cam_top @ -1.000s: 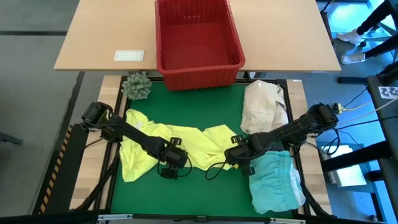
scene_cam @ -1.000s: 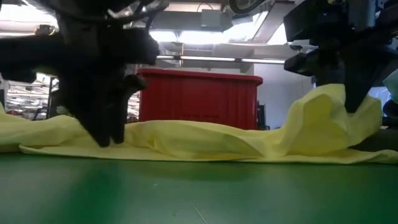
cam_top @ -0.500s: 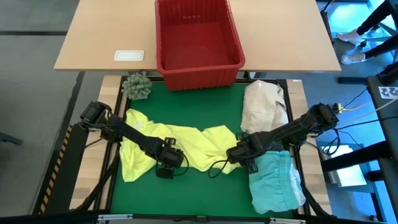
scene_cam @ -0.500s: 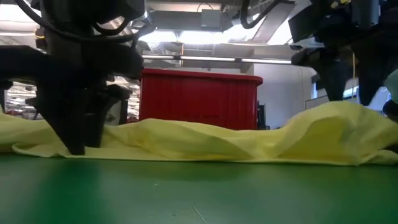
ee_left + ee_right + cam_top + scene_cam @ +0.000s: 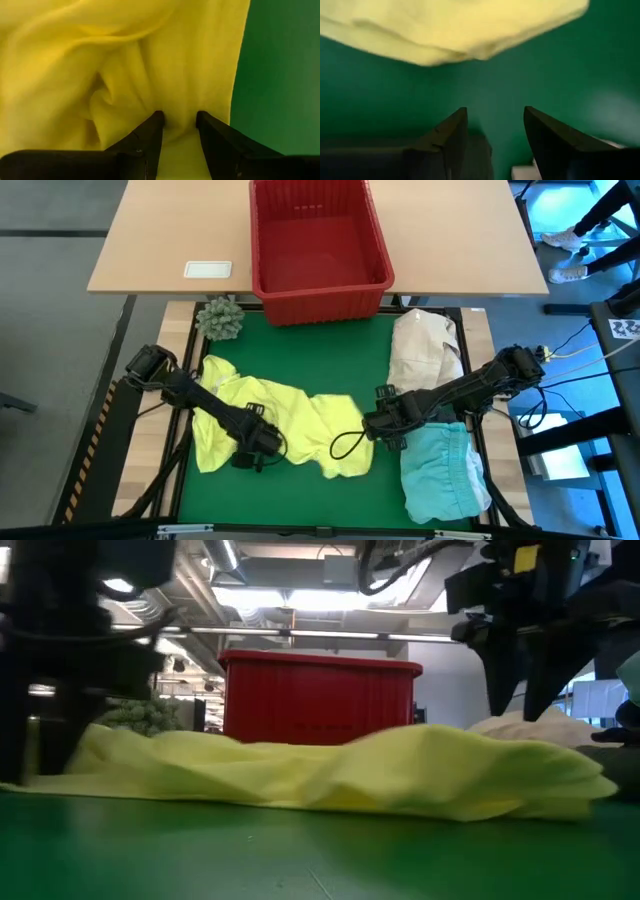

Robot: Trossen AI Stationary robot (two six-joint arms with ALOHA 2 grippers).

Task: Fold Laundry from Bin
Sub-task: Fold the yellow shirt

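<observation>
Since a second ago, the yellow shirt (image 5: 285, 428) is bunching toward the left gripper (image 5: 252, 450), which is part open over it. The right gripper (image 5: 378, 426) is hanging open and empty beside the shirt's far edge. The red bin (image 5: 318, 246) beyond the shirt is sitting emptied; the turquoise garment (image 5: 442, 471) is lying nearby. Folding looks barely begun: the yellow shirt is rumpled, not flat.

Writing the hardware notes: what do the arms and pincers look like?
Both arms are dark, jointed and slim. The left pincer and right pincer each have two black, wedge-shaped fingers. A black cable loops beside the right wrist. No markings visible.
</observation>
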